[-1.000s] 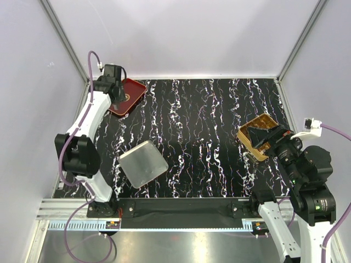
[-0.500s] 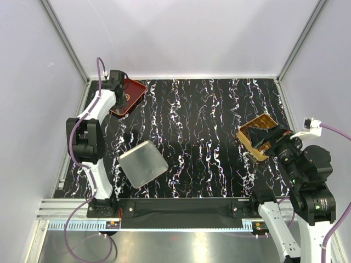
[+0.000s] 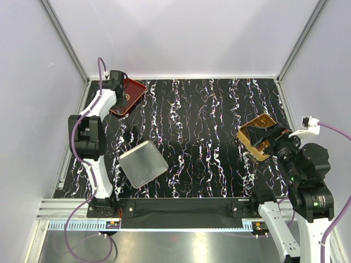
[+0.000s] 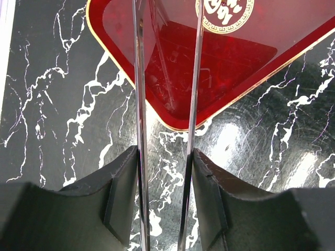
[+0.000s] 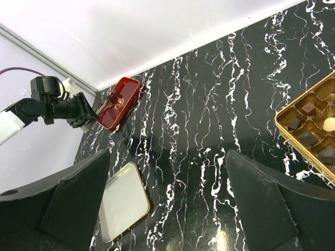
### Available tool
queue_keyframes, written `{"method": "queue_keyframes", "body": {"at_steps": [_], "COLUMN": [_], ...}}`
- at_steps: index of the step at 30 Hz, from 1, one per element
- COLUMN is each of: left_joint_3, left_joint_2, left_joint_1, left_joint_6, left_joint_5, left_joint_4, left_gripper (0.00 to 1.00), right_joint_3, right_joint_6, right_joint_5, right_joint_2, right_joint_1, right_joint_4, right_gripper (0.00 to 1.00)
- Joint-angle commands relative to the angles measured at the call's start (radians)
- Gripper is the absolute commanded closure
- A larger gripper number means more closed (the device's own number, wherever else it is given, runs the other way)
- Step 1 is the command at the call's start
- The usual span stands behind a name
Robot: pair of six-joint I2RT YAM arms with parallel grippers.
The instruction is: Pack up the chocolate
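My left gripper (image 4: 166,157) is parted, with nothing between its thin clear blades (image 4: 138,78), which reach out over the near corner of the red tray (image 4: 235,57). I cannot tell whether their tips touch the tray's floor; glare and reflections muddle it. That wrist view crops the tray at the top and slices through its gold emblem (image 4: 225,10). From the top camera the left gripper (image 3: 122,96) sits at the tray's (image 3: 132,92) edge. My right gripper (image 5: 167,206) has its jaws spread wide and holds nothing. It hovers far across the black marbled table (image 3: 208,137) from the red tray, over the gold box (image 3: 253,130), and blocks much of the box from above. The chocolate (image 5: 309,137) lies in the box's compartments (image 5: 285,112), dark pieces with one cream one beside them, well apart from the tray (the right wrist view cuts the box at its edge, so I can't count them). A silvery gold-rimmed panel (image 3: 143,163) lies on the near side of the tray, apart from it. Compared with a second ago, the left arm's elbow has moved forward and sunk closer to the tray; over the last half second it has barely changed. The tray, box and panel lie where they were.
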Motion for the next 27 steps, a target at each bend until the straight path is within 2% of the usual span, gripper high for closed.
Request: {"method": "queue_keyframes", "body": {"at_steps": [1, 11, 20, 27], "left_joint_3": [0.052, 0.054, 0.063, 0.012], "left_joint_2": [0.006, 0.011, -0.008, -0.069], "left_joint_1": [0.008, 0.008, 0.008, 0.008], "left_joint_6": [0.010, -0.001, -0.017, -0.036], "left_joint_5": [0.002, 0.022, 0.043, 0.059], "left_joint_4": [0.046, 0.026, -0.021, -0.046], "left_gripper": [0.55, 0.62, 0.63, 0.63], "right_joint_3": [-0.008, -0.017, -0.009, -0.005], "right_joint_6": [-0.026, -0.027, -0.024, -0.014], "right_joint_5": [0.025, 0.030, 0.027, 0.022], "right_joint_2": [0.013, 0.015, 0.005, -0.005], "right_joint_1": [0.007, 0.007, 0.007, 0.005], "right_joint_4": [0.049, 0.050, 0.041, 0.036], "right_gripper": [0.00, 0.00, 0.00, 0.00]}}
